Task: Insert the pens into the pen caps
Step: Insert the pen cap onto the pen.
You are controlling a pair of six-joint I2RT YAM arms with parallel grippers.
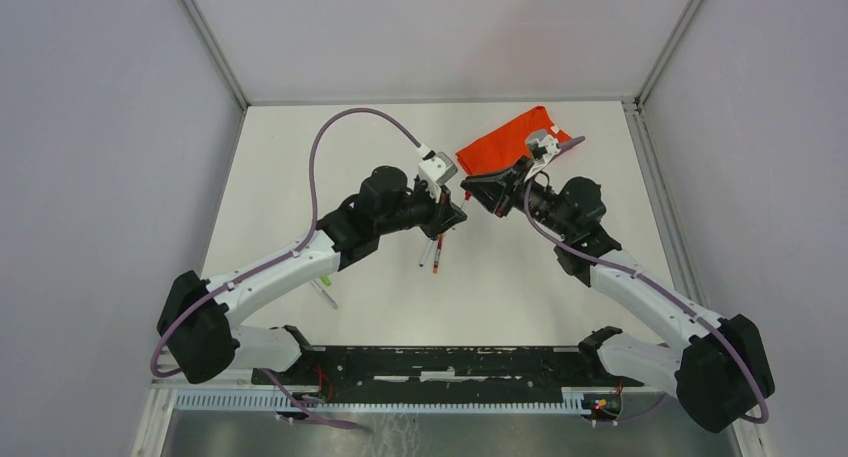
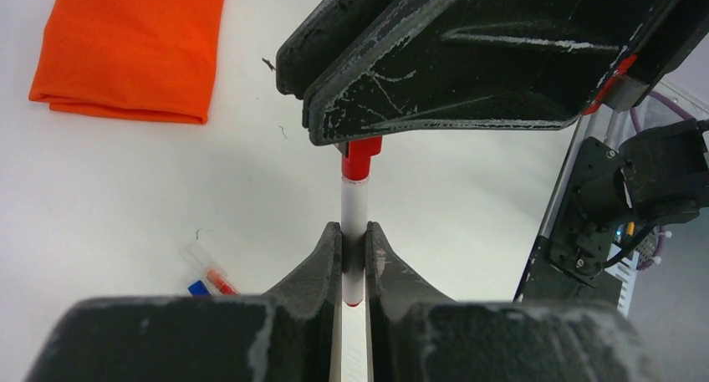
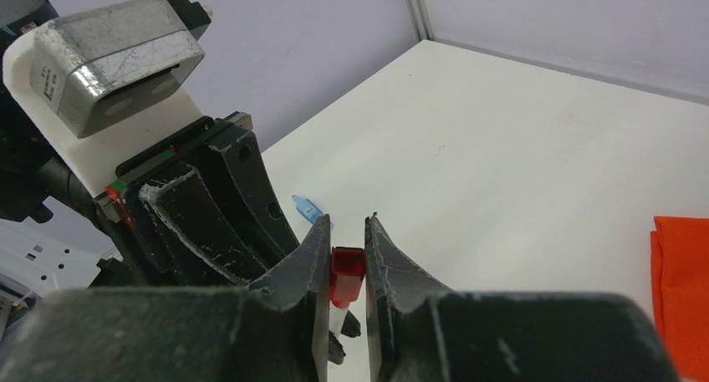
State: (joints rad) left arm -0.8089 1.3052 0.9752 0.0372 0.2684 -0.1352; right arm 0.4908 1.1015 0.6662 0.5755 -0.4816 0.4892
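**top external view.** 2 arms reach inward and meet over the middle of the bench (image 1: 540,307). the left end effector (image 1: 452,215) and right end effector (image 1: 480,191) face each other, tips almost touching. the item between them is too small to read here. 2 loose pens (image 1: 432,253) lie side by side on the bench just below the left tip. 1 green pen (image 1: 325,289) lies apart from them, beside the left forearm. a folded orange cloth (image 1: 510,135) lies at the far side, behind the right wrist.

**left wrist view.** the left end effector is narrow, clamped on the white barrel of 1 pen (image 2: 354,206), which is held clear of the bench and points away from the camera. a red cap (image 2: 360,155) sits at the far end of the barrel, in line with it, its top tucked under the right end effector's fingers. whether the cap is pushed fully home cannot be told.

**right wrist view.** the right end effector is narrow, pinching the red cap from both sides with the pads touching it. a small pale-blue piece (image 3: 307,208), likely a cap, lies on the bench beyond.

**step in hand (judgement).** pressing the pen and red cap together.

**handling notes.**
- hold barrel and cap on 1 axis and push straight along it, with no sideways load.
- make both grips firm so neither part slips.
- release the cap side only once the joint looks closed.
- set the finished pen down apart from the uncapped ones.
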